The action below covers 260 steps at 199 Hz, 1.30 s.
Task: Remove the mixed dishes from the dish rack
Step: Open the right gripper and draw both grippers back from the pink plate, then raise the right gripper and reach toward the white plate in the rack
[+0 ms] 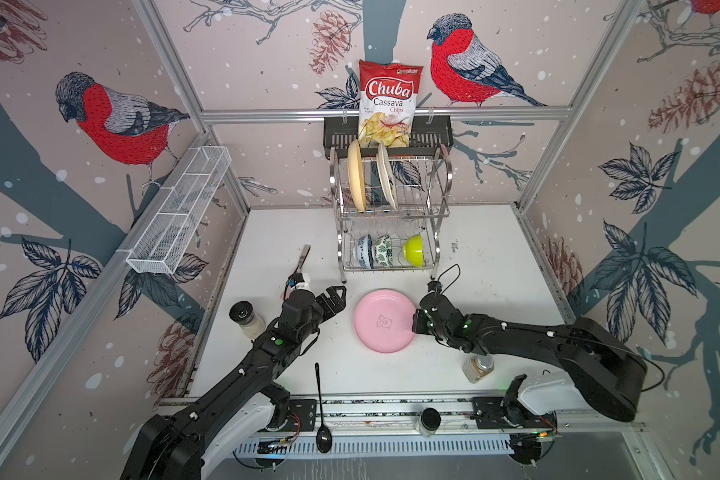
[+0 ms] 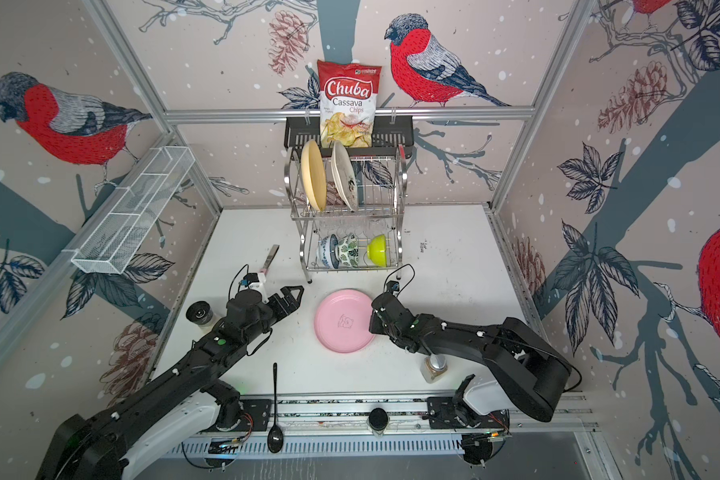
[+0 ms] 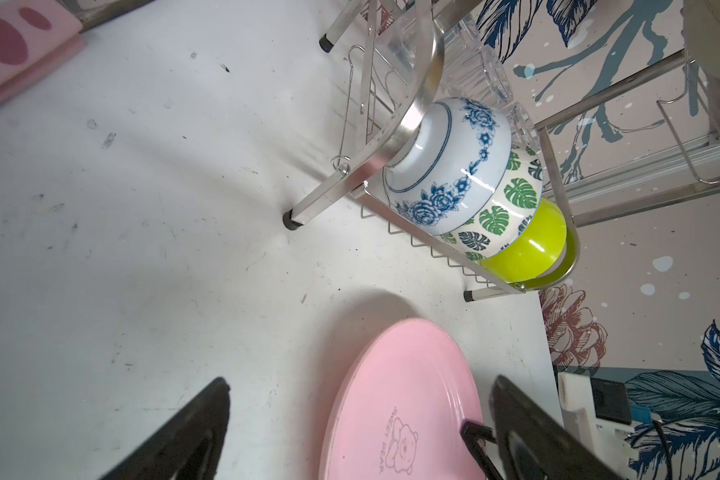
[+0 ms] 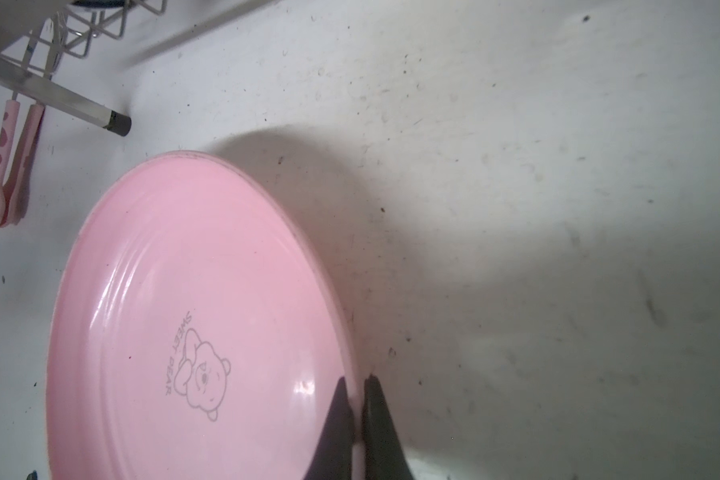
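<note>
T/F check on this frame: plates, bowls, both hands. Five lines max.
1. The round pink bear-print plate stands in the two-tier steel wire dish rack. False: it is out of the rack, at the white table in front of it.
2. The right hand is shut on the pink plate's rim. True.
3. The left hand is shut on a bowl. False: it is open and empty.
4. The lower tier holds three bowls: blue-white floral bowl, green-leaf bowl, lime green bowl. True.
5. The upper tier holds one plate. False: two stand there, the pale yellow plate and the cream plate.
</note>
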Available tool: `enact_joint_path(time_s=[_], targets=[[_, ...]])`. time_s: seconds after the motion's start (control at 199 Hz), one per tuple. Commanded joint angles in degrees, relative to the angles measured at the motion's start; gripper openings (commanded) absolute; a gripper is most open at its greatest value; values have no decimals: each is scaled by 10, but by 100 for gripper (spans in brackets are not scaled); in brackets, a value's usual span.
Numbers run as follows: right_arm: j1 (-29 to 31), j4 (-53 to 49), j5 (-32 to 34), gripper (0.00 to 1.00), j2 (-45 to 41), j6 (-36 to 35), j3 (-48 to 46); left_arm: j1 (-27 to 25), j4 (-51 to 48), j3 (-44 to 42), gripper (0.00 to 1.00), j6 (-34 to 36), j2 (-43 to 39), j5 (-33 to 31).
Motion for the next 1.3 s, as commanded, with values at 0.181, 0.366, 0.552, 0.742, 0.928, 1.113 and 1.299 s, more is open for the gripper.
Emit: enact_joint_path(time_s=[0.181,0.366,0.552,0.742,0.928,1.113,1.299], targets=[[-1,1,-10,0,43,12,32,0,21,-26,96,-17,-5,-5],[1,7,-39,9,77,13,46,0,20,-49,96,-26,-29,-9],[1,12,-39,22,75,17,43,0,21,-59,96,-30,-29,-8],[1,5,-22,47,20,11,30,0,33,-60,96,-33,-14,2],[1,-51,18,56,-99,-6,21,0,30,-52,96,-19,-17,-11],[3,-140,73,59,-253,-18,20,1,43,-35,96,-9,-1,-17],[6,-188,113,60,-395,-43,27,2,52,-14,96,5,16,-3]])
